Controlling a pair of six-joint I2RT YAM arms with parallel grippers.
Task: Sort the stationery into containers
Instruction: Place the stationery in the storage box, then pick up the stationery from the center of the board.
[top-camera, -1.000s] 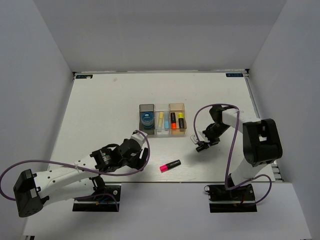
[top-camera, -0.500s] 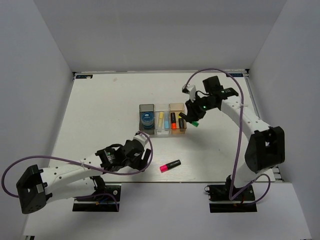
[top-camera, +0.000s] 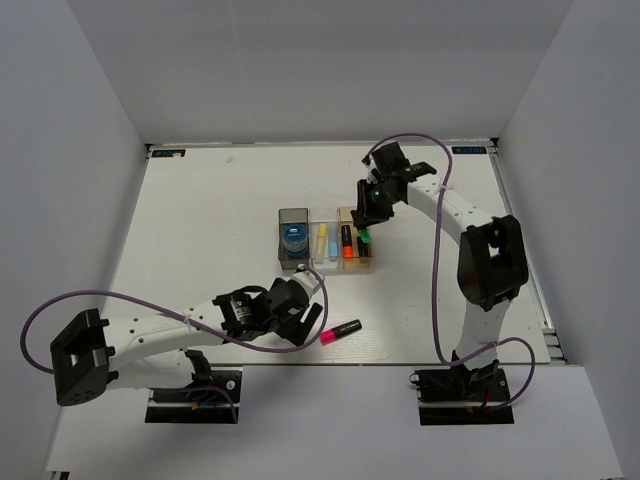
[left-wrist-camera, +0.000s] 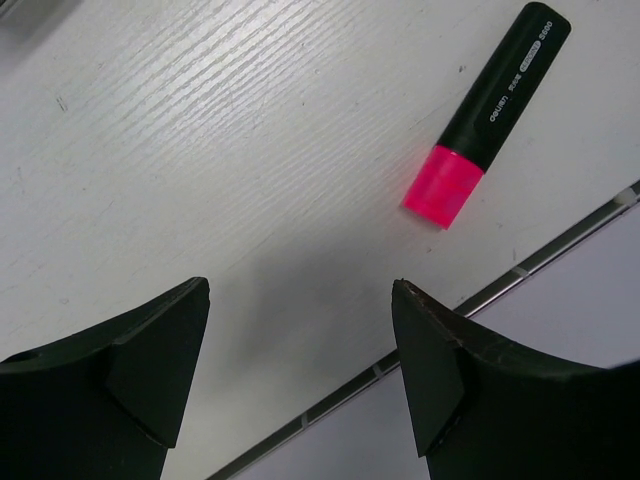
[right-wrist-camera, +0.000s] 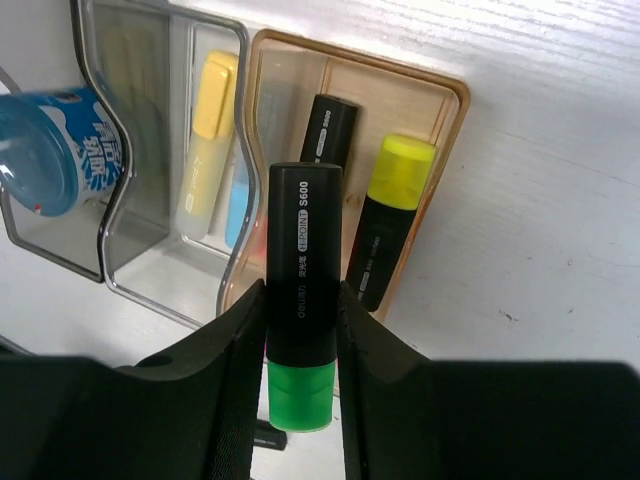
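Right gripper: squeezes the green highlighter, cap at 6 o'clock.
Orange bin: at 12 o'clock from that grip, maybe right under it.
Left gripper: wide, holding nothing.
Pink highlighter: on the table, at 1 o'clock from it, near, not touching.

from the right wrist, cannot see the near half of the black highlighter in the orange-tan translucent plastic bin, hidden behind the gripped short black green-capped highlighter, and gets only part of the small round blue tub, cut by the left edge. from the left wrist, loses both black fingers of the left gripper at the bottom edge.
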